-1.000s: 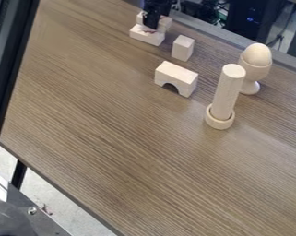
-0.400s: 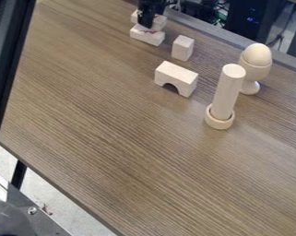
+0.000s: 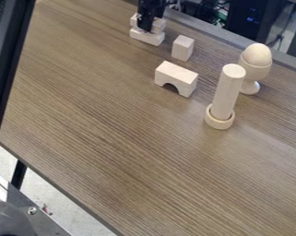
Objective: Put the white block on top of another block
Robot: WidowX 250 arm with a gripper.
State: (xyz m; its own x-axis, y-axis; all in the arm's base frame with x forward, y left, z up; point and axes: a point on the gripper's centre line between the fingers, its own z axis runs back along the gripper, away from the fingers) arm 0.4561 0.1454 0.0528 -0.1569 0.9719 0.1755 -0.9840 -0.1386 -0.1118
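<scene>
While the black gripper (image 3: 147,28) grips it between its fingers: white block (image 3: 159,25), level, near the table's (image 3: 113,120) far edge; long axis upper left to lower right, roughly parallel above lower block (image 3: 146,37).

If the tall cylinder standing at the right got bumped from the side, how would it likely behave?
The cylinder looks rigid, probably solid wood judging by its pale colour. Being tall and narrow, it would likely tip rather than slide, though the low ring around its foot may steady it. Once fallen, its round side would probably let it roll.
</scene>
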